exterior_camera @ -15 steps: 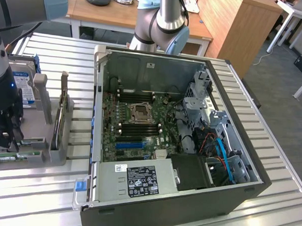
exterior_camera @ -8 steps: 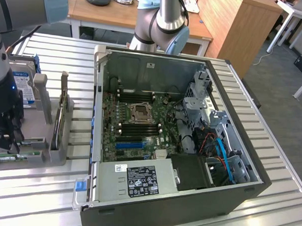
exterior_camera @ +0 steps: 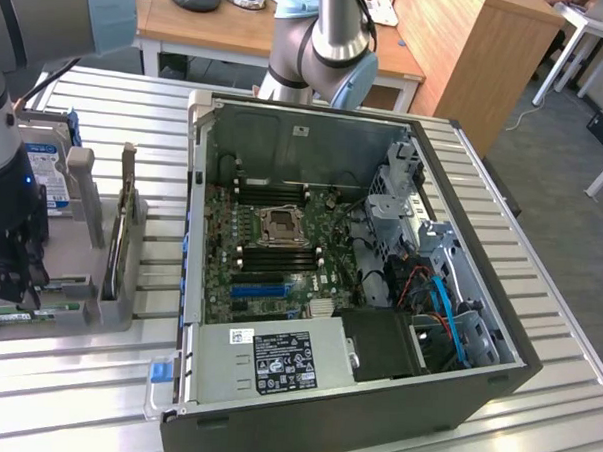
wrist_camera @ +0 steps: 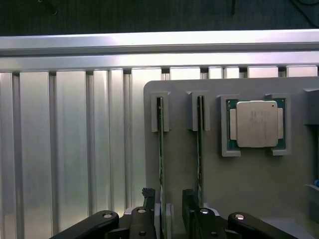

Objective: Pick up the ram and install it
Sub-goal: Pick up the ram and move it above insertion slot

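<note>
Currently: ram [wrist_camera: 160,149], on edge in a grey holder [wrist_camera: 249,189] slot, runs forward from between the fingertips of the gripper [wrist_camera: 168,211]. Gripper wide apart, straddling the ram's near end, clamped on nothing.

The ribbed silver metal table [wrist_camera: 75,149] gleams smooth — the grey plastic holder [wrist_camera: 249,189] looks matt, the square CPU chip [wrist_camera: 256,124] dull metal.
</note>
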`<state>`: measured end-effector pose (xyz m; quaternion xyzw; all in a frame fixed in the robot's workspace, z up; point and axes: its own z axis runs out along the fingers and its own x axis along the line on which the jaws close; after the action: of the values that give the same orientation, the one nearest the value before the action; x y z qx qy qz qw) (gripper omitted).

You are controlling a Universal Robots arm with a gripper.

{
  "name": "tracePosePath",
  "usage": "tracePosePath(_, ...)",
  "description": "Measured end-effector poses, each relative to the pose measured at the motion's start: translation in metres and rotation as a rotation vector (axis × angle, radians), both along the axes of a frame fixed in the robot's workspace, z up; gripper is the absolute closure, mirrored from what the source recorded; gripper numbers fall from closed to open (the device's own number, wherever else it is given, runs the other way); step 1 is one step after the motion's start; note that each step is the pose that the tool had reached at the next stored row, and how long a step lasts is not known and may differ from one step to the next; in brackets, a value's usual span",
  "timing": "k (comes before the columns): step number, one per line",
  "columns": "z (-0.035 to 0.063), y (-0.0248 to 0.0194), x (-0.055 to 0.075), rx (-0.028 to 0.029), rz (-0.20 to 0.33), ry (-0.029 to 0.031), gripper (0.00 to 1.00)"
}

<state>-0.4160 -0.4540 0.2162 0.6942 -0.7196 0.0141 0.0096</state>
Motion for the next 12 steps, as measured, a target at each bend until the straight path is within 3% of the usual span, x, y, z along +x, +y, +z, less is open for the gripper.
tracePosePath(12, -0.0071, 0.0000, 0.0000, 0.0000, 0.002, 0.0000, 0.64)
